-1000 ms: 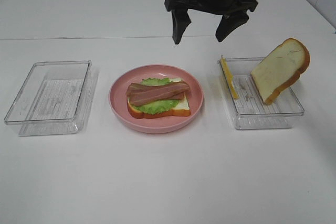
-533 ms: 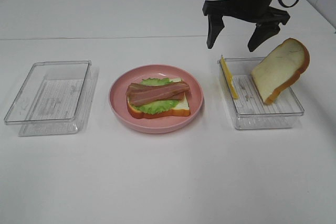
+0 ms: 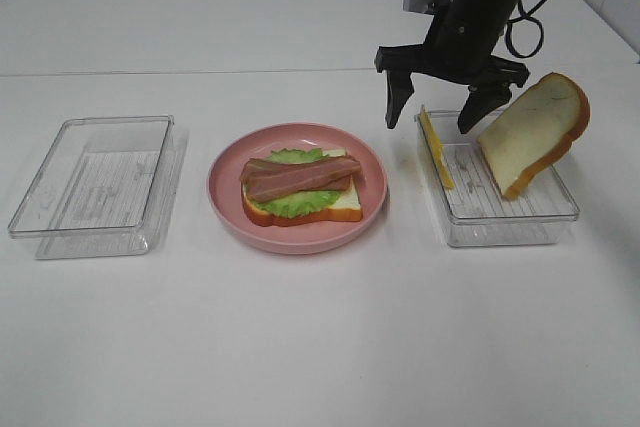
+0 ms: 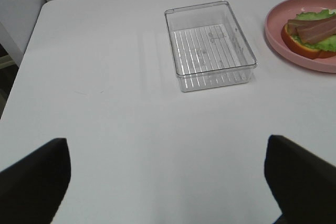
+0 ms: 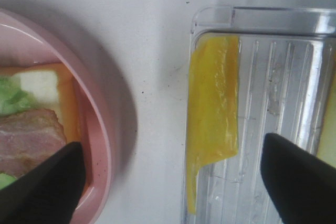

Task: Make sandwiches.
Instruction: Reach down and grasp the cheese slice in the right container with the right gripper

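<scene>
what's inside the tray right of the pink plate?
The tray holds a yellow cheese slice leaning along its left wall and a bread slice propped tilted on the right side. The floor under the bread is hidden.

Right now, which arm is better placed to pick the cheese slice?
Right: the right gripper hangs over the cheese slice, jaws open; the left gripper sits far off, past the other tray.

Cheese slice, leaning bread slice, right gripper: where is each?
cheese slice (image 5: 212,108), right wrist view, its yellow face.
leaning bread slice (image 3: 528,133), exterior high view, its white face.
right gripper (image 3: 430,127), exterior high view, midway between open fingers.
</scene>
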